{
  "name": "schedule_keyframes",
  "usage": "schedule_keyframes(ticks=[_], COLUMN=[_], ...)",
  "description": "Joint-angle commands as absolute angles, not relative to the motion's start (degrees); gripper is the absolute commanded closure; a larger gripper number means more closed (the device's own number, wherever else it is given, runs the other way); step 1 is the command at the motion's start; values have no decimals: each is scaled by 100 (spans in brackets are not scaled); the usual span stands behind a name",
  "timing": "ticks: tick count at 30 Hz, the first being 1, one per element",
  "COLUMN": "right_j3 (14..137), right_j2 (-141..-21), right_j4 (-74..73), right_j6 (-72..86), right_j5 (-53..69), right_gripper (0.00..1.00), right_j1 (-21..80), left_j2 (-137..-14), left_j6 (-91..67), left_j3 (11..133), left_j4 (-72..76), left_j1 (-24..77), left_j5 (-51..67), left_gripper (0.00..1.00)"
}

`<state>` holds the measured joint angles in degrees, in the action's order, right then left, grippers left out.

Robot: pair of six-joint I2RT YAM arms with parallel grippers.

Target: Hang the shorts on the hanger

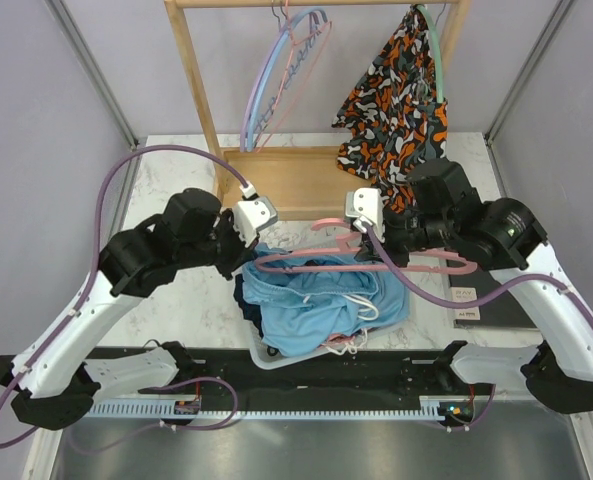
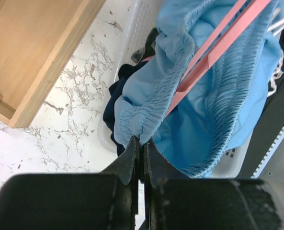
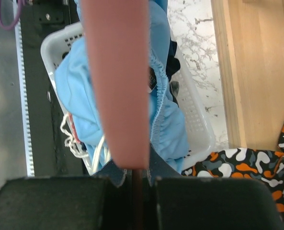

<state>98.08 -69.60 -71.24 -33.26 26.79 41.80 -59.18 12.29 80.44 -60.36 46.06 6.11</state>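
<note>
Left jaws: pressed together on a pinch of the shorts (image 2: 218, 105) at the gathered waistband; left arm (image 1: 156, 255) bent low toward the basket (image 1: 276, 358). Item shorts: mostly heaped in that basket on the table (image 1: 186, 310). Item hanger (image 1: 306, 265): held across them, one end seemingly under the waistband; hanging unfinished. Right jaws: clamped on the hanger; right arm (image 1: 476, 230) folded inward.
</note>
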Motion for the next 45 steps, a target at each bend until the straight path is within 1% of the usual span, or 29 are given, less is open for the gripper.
schedule_keyframes(ticks=[1,5,9,13,14,17,20,21,22,23,24,27,29,31,33,35,38,41,43,44,45], right_j3=[9510,9563,9282,8782,8667,8096,7937,7928,7902,7858,7805,7743,7734,7769,7813,7822,7831,7840,7884,7892,7927], right_j2=[-6671,-6899,-6917,-6873,-6838,-6601,-6487,-6452,-6373,-6346,-6311,-6240,-6223,-6240,-6249,-6267,-6258,-6249,-6258,-6258,-6275], right_j4=[-6074,-5942,-5371,-4773,-4494,-3748,-3647,-3682,-3709,-3709,-3700,-3700,-3709,-3709,-3753,-3805,-3867,-3920,-3999,-4008,-3999], right_j6=[-2488,-2426,-2294,-2057,-1944,-1662,-1722,-1775,-1836,-1863,-1942,-2073,-2162,-2267,-2329,-2399,-2522,-2767,-2935,-2953,-3005], right_j5=[3111,3418,3288,2997,2962,2979,2971,2962,2971,2988,3006,3041,3093,3111,3146,3173,3234,3296,3409,3428,3428], right_gripper=[100,100,100,100,100,100,100,100,100,100,100,100,100,100,100,100,100,100,100,100,100], right_j1=[4271,4412,4623,4790,4799,4808,4808,4808,4808,4808,4808,4799,4808,4808,4808,4808,4808,4816,4808,4808,4808], left_j2=[-5968,-6117,-6222,-6302,-6302,-6188,-6012,-5960,-5837,-5784,-5696,-5441,-5353,-5326,-5248,-5195,-5203,-5229,-5343,-5396,-5457], left_j6=[712,563,457,308,290,438,1018,1237,1457,1972,2186,3012,3548,3805,4445,4928,5473,5694,5652,5660,5669], left_j3=[8446,8429,8499,8604,8587,8447,8429,8455,8499,8577,8587,8456,8333,8280,8183,7956,7753,7542,7462,7401,7383], left_j4=[-5950,-5854,-5687,-5581,-5503,-5265,-5509,-5633,-5764,-5905,-6002,-6047,-6038,-6064,-6231,-6258,-6433,-6321,-6188,-6144,-6100], left_j1=[4544,4535,4544,4544,4544,4544,4526,4492,4361,4281,4167,4052,3990,3877,3823,3814,3806,3806,3806,3806,3814], left_j5=[904,1150,1450,1739,1958,2109,2161,2301,2468,2826,2900,2857,2604,2505,2619,2401,2259,2434,2443,2487,2540], left_gripper=[98,98,98,98,98,98,52,22,15,12,9,9,9,11,12,14,19,21,24,27,32])
